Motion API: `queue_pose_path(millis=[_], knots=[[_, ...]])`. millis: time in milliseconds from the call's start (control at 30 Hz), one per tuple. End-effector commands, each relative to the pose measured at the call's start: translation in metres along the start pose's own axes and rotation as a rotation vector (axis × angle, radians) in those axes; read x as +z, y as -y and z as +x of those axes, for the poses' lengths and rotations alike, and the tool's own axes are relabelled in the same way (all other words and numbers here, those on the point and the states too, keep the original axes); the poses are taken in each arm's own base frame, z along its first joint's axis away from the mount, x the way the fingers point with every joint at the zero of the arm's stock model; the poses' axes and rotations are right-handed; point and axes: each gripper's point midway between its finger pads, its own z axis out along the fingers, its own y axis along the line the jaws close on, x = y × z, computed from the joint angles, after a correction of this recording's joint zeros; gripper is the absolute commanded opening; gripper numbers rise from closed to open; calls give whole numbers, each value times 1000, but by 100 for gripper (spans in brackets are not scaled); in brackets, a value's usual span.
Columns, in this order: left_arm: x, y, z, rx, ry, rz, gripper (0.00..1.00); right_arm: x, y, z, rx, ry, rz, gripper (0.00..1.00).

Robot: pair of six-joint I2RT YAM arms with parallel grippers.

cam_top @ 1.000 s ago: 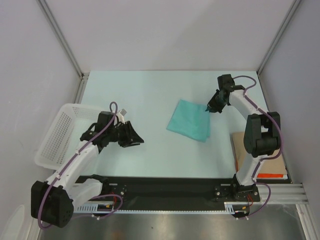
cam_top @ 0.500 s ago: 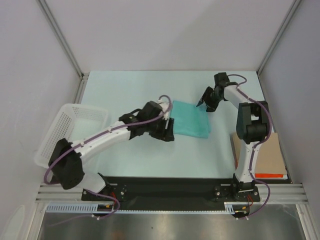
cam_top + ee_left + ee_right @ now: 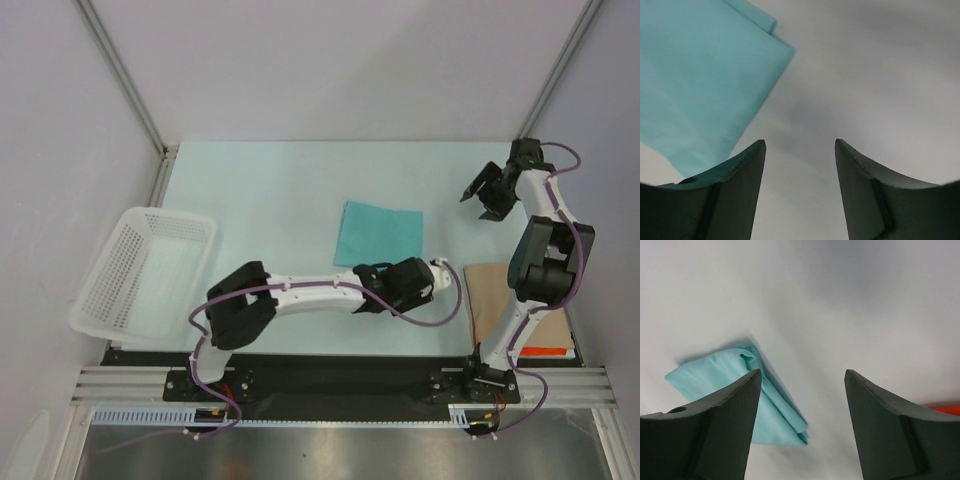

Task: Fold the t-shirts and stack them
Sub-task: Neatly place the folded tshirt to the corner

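Note:
One teal t-shirt point(image 3: 380, 233) lies folded in a flat rectangle at the middle of the table. My left gripper point(image 3: 400, 285) hangs just in front of its near right corner, reached far across from the left. Its jaws point(image 3: 800, 142) are open over bare table, with the shirt point(image 3: 700, 80) off to the upper left. Near the back right of the table, my right gripper point(image 3: 480, 203) stands open and empty, well apart from the shirt. In the right wrist view the folded shirt point(image 3: 780, 410) shows beyond the left finger, and that gripper point(image 3: 802, 375) holds nothing.
A white mesh basket point(image 3: 140, 265) sits at the left edge. A folded brown t-shirt point(image 3: 495, 295) lies at the near right with an orange one point(image 3: 545, 352) under its front edge. White walls and metal posts close in the table on three sides.
My left arm swept from beside the basket to the shirt's near right corner and opened wider. My right gripper let go of the shirt, opened and drew back right. The shirt now lies squarer.

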Motion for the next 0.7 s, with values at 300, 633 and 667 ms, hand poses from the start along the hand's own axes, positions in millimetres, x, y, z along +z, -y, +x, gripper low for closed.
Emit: queue_pose_path(millis=[300,633,667], knots=[[44,13,-16,388,13,-147,53,-23,-1,-6,-27,80,-106,73],[76,19,-11,427,-13,-118,41,-20,2,-4,-28,47,-133,75],[78,16,-11,427,-15,-125,41,-20,2,-4,-28,44,-135,75]])
